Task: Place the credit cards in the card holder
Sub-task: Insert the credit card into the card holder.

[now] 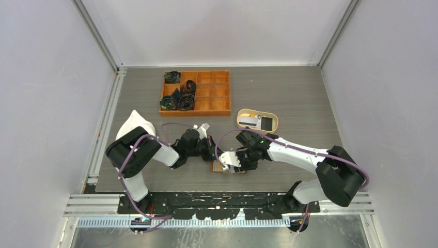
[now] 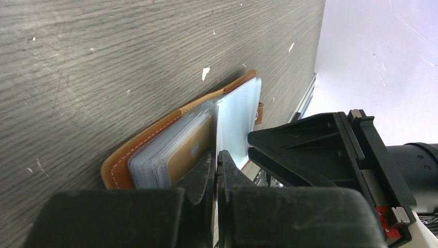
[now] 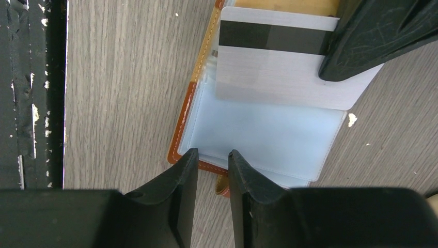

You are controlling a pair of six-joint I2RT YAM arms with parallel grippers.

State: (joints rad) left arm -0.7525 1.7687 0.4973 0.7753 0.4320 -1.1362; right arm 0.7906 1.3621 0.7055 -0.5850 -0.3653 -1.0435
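Note:
The brown leather card holder (image 3: 187, 116) lies open on the table, its clear sleeves (image 3: 258, 137) fanned out. A white-grey credit card (image 3: 274, 62) with a dark stripe lies over the sleeves, one end under the fingers of my left gripper (image 2: 217, 155), which is shut on it. I cannot tell how far the card sits in a sleeve. My right gripper (image 3: 213, 154) stands open at the holder's right edge, the snap tab (image 3: 224, 186) showing between its fingers. From above, both grippers meet over the card holder (image 1: 219, 168). More credit cards, white-grey (image 1: 250, 121) and black (image 1: 267, 123), lie in a tray.
The oval beige tray (image 1: 257, 111) sits just behind the right arm. An orange compartmented box (image 1: 206, 93) with dark rolled items stands at the back. The table's near edge and black rail (image 3: 31, 93) run close to the holder.

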